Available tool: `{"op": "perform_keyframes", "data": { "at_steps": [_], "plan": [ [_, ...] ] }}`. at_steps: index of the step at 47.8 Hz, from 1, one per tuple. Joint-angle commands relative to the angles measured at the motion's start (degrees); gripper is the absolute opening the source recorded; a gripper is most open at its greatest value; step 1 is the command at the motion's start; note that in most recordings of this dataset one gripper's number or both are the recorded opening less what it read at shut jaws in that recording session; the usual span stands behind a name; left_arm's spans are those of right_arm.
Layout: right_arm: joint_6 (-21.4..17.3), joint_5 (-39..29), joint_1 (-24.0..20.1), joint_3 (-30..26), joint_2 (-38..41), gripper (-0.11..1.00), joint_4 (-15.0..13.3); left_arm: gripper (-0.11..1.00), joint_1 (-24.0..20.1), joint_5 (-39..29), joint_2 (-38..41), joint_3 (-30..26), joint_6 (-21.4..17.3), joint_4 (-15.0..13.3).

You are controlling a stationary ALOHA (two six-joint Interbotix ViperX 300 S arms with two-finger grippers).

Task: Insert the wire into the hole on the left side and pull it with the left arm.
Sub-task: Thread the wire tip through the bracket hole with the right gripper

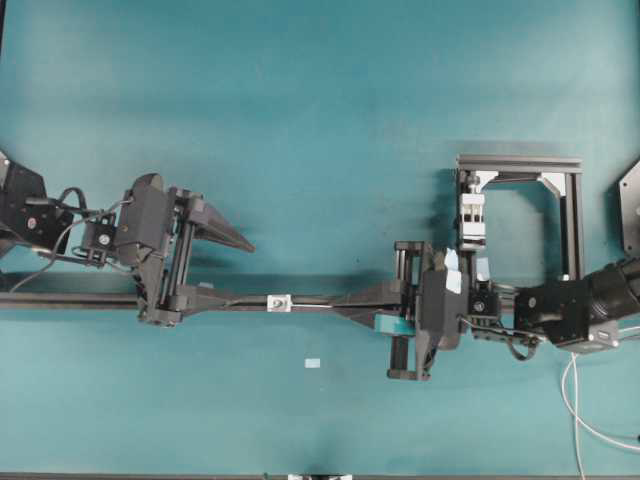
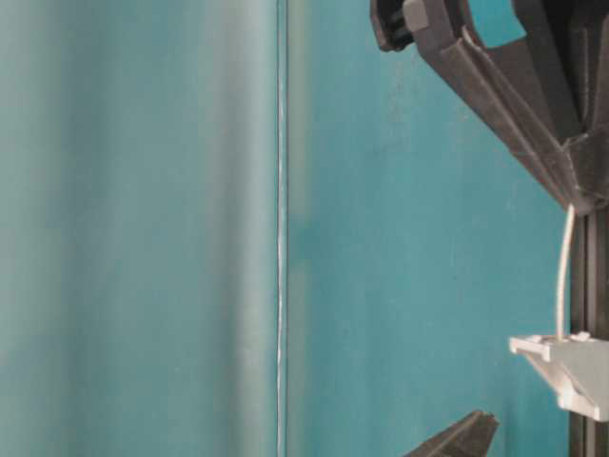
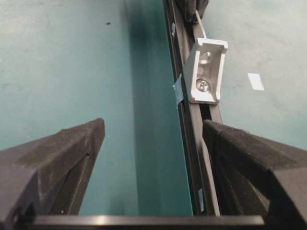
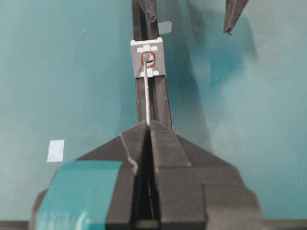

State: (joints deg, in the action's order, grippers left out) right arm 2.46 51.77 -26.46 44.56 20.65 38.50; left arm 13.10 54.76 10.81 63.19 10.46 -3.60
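My right gripper (image 4: 148, 125) is shut on the wire (image 4: 146, 96), a thin pale strand running straight out from its tips. The wire's end meets the dark hole in the small white-silver bracket (image 4: 148, 60). Overhead, the right gripper (image 1: 337, 300) sits just right of the bracket (image 1: 280, 302) on the black rail. The left arm's gripper (image 1: 245, 272) is open on the bracket's left, one finger (image 1: 200, 296) lying along the rail and the other finger (image 1: 228, 232) angled away. In the left wrist view the bracket (image 3: 207, 72) lies ahead of the open fingers (image 3: 249, 153), the wire (image 3: 200, 26) arriving from behind; none shows on my side.
A black rail (image 1: 80, 300) runs across the table from the left edge to the right gripper. A white clamp block in a black frame (image 1: 520, 210) stands at the right. A pale flat sticker (image 1: 313, 363) lies in front of the rail. White cables (image 1: 577, 400) trail at the lower right.
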Motion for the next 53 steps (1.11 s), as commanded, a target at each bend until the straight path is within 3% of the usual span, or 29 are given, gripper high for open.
{"op": "perform_keyframes", "data": {
  "at_steps": [1, 37, 53],
  "plan": [
    [0.2, 0.2, 0.4, -0.9, -0.6, 0.05, 0.2, 0.60, 0.0, 0.5, -1.1, -0.7, -0.1, 0.1],
    [0.7, -0.9, 1.4, -3.9, 1.6, 0.05, -0.2, 0.60, 1.4, -1.3, -1.1, -1.8, 0.8, 0.1],
    [3.3, -2.5, 1.8, -5.7, 1.9, 0.05, -0.2, 0.60, 2.5, -1.4, -1.1, -2.0, 1.5, 0.1]
  ]
}}
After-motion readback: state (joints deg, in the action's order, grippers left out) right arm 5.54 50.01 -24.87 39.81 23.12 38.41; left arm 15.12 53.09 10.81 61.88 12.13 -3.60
